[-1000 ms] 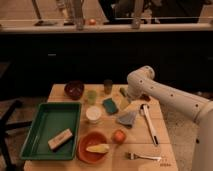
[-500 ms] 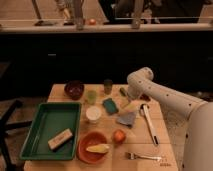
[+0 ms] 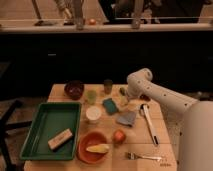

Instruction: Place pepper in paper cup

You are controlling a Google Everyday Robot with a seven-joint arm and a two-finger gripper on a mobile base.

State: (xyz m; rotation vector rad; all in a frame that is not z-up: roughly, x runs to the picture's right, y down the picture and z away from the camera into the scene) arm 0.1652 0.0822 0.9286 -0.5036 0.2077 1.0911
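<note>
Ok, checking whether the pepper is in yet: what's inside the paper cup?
Only the pale inside of the paper cup shows, with nothing seen in it; its near wall covers part of the bottom. The gripper hangs right of the cup and farther back.

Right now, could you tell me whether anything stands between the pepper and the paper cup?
A flat teal sponge lies between pepper and paper cup; a lifted carry should clear it. The gripper hangs by the pepper.
</note>
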